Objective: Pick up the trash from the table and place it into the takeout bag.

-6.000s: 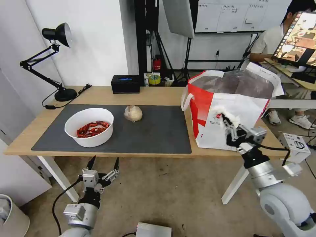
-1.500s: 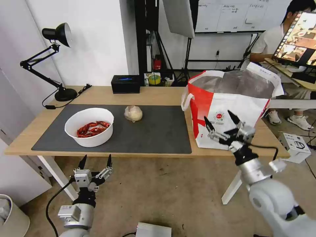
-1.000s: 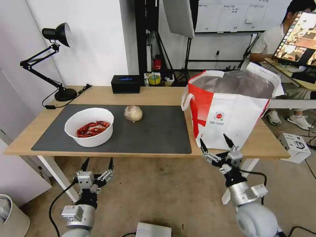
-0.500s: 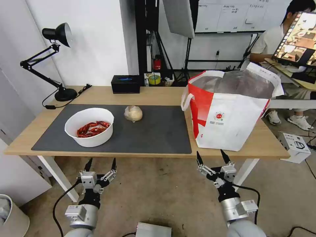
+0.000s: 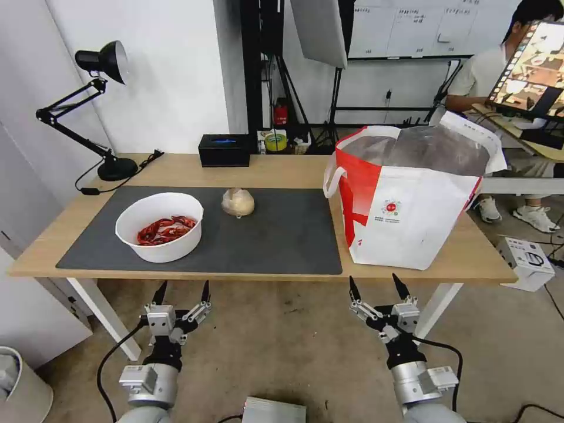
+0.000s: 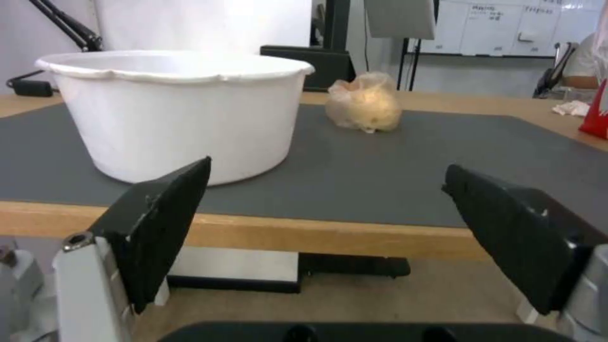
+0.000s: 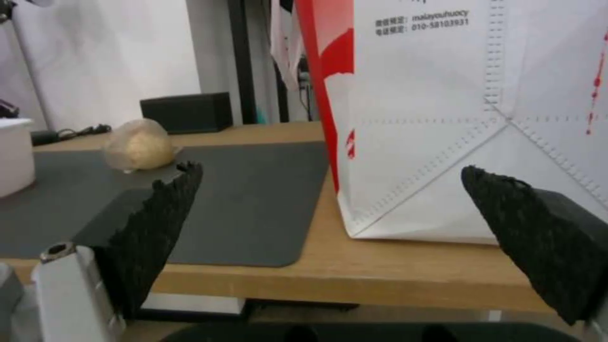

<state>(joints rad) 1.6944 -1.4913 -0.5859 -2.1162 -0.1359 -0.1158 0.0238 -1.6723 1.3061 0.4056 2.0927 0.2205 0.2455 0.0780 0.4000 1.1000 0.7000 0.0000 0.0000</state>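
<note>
On the dark mat of the table (image 5: pixel 276 167) stands a white round bowl (image 5: pixel 159 227) of red crayfish shells, with a beige plastic-wrapped lump (image 5: pixel 238 202) to its right. The white and red takeout bag (image 5: pixel 411 197) stands open at the table's right end. My left gripper (image 5: pixel 183 288) hangs open below the table's front edge, under the bowl (image 6: pixel 174 111); the lump (image 6: pixel 364 102) lies beyond it. My right gripper (image 5: pixel 376 284) is open and empty below the edge, just in front of the bag (image 7: pixel 469 118). The lump (image 7: pixel 138 144) sits far off on the mat.
A black tissue box (image 5: pixel 224 150) and a black desk lamp (image 5: pixel 100 106) stand at the table's back. A white table leg (image 5: pixel 432 308) is close to my right gripper. A small white box (image 5: pixel 527 258) sits right of the table, a bin (image 5: pixel 20 388) at the lower left.
My right gripper, which held a white tissue by the bag's front, has opened empty and dropped below the table's front edge. The left gripper has barely shifted.
</note>
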